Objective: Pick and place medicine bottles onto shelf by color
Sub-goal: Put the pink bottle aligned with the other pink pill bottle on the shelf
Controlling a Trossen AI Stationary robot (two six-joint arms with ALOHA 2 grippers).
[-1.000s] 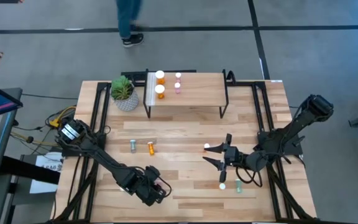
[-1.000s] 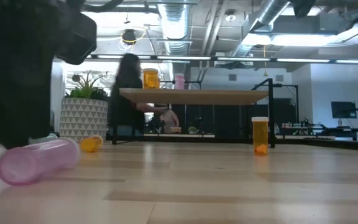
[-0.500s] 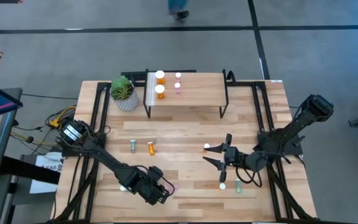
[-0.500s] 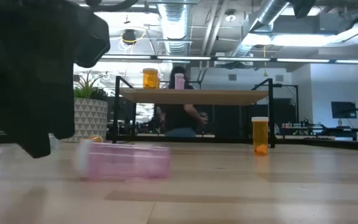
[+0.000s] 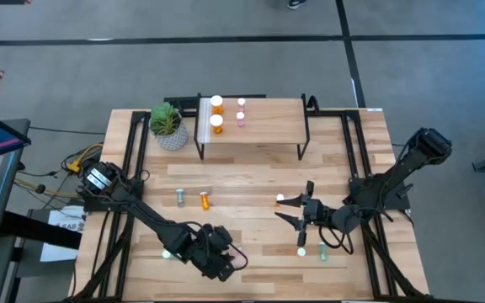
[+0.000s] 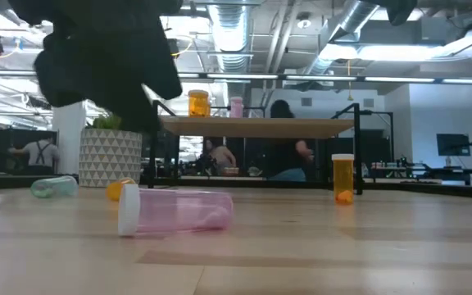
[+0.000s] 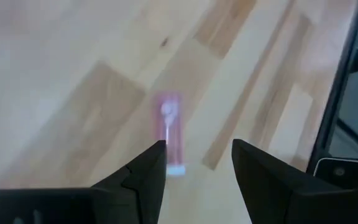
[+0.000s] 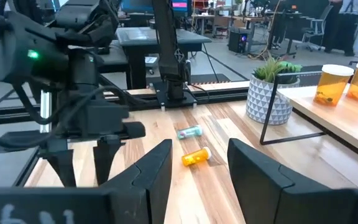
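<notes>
The table (image 5: 251, 181) is a plank top with black rails down both sides, so free room lies mainly in its middle. At its 12 o'clock edge stands the shelf (image 5: 263, 126), where 2 orange bottles (image 5: 216, 113) and 2 pink ones (image 5: 241, 109) are grouped at one end, apparently sorted by color, leaving most of its top open. The left gripper (image 7: 194, 165) hangs at about 7 o'clock with fingers parted and empty, poised just above a pink bottle (image 7: 170, 132) lying on its side near the front edge, likely its next pick. The right gripper (image 8: 197, 155) waits at 4 o'clock, also spread and holding nothing. A teal bottle (image 5: 179, 197) and an orange one (image 5: 205, 200) lie together at 9 o'clock.
</notes>
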